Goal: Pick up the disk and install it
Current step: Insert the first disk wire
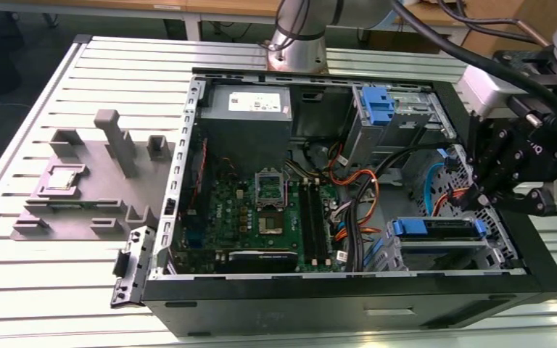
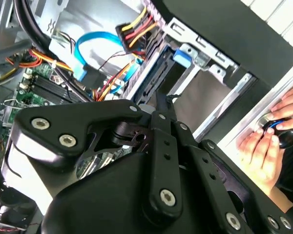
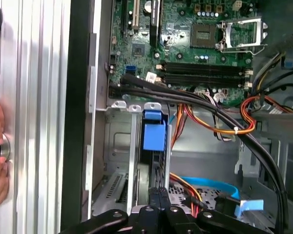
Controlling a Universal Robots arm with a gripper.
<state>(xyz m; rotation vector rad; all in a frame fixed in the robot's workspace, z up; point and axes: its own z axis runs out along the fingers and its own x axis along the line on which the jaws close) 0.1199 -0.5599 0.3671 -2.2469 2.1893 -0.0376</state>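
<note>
The disk (image 1: 435, 229), a silver drive in a blue plastic carrier, sits in the lower drive cage of the open computer case (image 1: 356, 293), toward the exterior view's right. In the first wrist view the disk (image 3: 153, 168) stands edge-on in its slot, its blue tab (image 3: 153, 131) pointing at the motherboard. Its blue tab (image 2: 181, 54) also sticks out of the cage in the second wrist view. My gripper (image 1: 481, 197) hangs just above the cage. Its black fingers are shut together with nothing between them in both wrist views (image 3: 159, 194) (image 2: 159, 103), right at the disk's edge.
A grey metal box with a white sticker (image 1: 249, 109) and a bare blue bracket (image 1: 379, 105) occupy the case's far side. Black, orange and blue cables (image 3: 219, 122) cross beside the cage. A grey fixture (image 1: 95, 181) lies on the slatted table. A person's hand (image 2: 271, 136) rests outside the case.
</note>
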